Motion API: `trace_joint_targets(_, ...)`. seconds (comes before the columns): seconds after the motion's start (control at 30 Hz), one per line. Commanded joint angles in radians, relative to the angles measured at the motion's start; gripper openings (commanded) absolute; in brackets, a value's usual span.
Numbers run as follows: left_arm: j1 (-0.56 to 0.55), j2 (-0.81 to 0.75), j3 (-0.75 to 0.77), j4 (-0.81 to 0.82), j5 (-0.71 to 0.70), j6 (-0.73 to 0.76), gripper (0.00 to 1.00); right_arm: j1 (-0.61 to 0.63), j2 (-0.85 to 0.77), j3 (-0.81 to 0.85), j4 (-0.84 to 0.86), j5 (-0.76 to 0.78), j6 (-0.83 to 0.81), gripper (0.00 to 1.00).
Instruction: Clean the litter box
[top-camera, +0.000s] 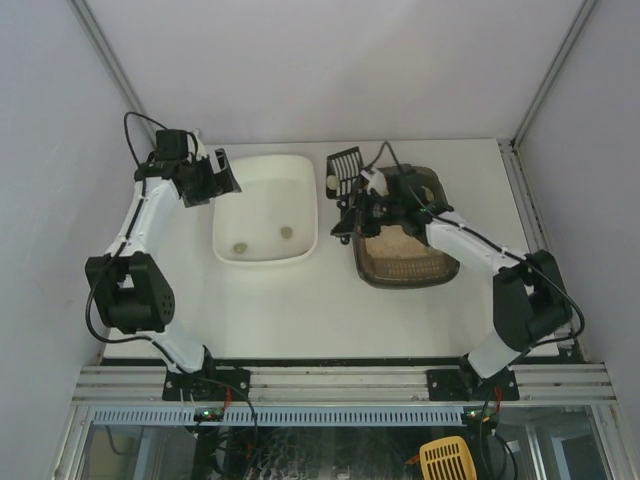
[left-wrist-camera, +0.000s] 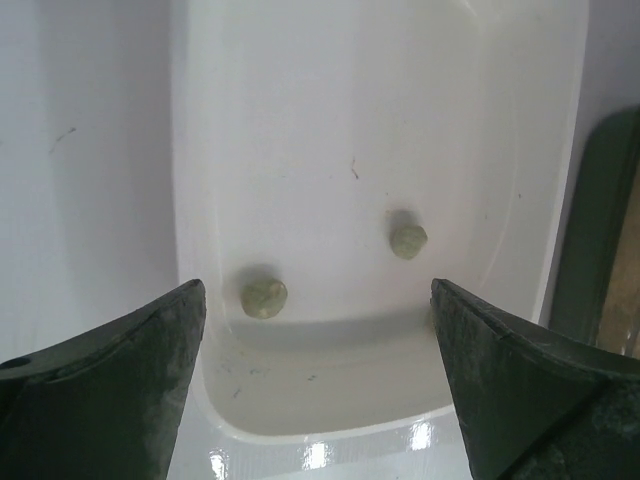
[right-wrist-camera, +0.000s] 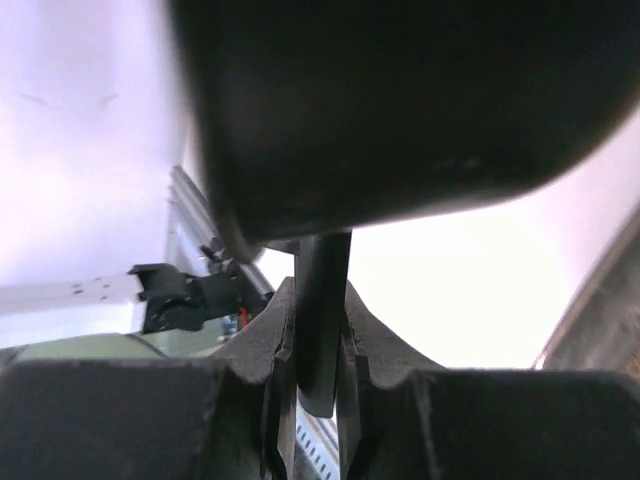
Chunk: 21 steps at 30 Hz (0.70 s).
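Observation:
The litter box (top-camera: 432, 268), a dark tray with beige litter (top-camera: 402, 246), sits on the right side of the table; its rim (left-wrist-camera: 600, 230) shows at the right edge of the left wrist view. My right gripper (top-camera: 362, 202) hovers over its far left corner, shut on the dark handle (right-wrist-camera: 322, 330) of a black slotted scoop (top-camera: 343, 168), which is raised between the box and the white tub (top-camera: 230, 250). A pale lump (top-camera: 331, 181) lies on the scoop. My left gripper (top-camera: 222, 185) (left-wrist-camera: 318, 290) hangs open and empty above the tub's far left rim.
Two greenish clumps (left-wrist-camera: 264, 296) (left-wrist-camera: 407, 240) lie on the tub's floor, seen also from above (top-camera: 240, 246) (top-camera: 287, 231). White walls enclose the table on three sides. A yellow scoop (top-camera: 444, 460) lies below the table's front rail.

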Motion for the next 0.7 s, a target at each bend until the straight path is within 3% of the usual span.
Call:
trace_joint_targets(0.0,0.038,-0.102,-0.016,0.052,-0.112,-0.101,0.97,0.152,0.141,0.281,-0.392,0.355,-0.212,0.0)
trace_joint_targets(0.1,0.077,-0.111,-0.026,0.055,-0.13,-0.136,0.96,0.25,0.288,0.51,-0.576,0.53,-0.267,0.0)
trace_joint_targets(0.23,0.122,-0.139,-0.071,0.081,-0.104,-0.167,0.96,0.422,0.486,0.823,-0.808,0.974,-0.366,0.0)
trace_joint_targets(0.3,0.129,-0.158,-0.09,0.098,-0.11,-0.168,0.96,0.474,0.569,0.951,-0.903,1.117,-0.387,0.0)
trace_joint_targets(0.43,0.13,-0.19,-0.124,0.119,-0.115,-0.169,0.96,0.526,0.658,1.06,-0.969,1.276,-0.412,0.0)
trace_joint_targets(0.67,0.13,-0.216,-0.158,0.142,-0.116,-0.166,0.95,0.549,0.644,1.06,-0.937,1.369,-0.43,0.0)
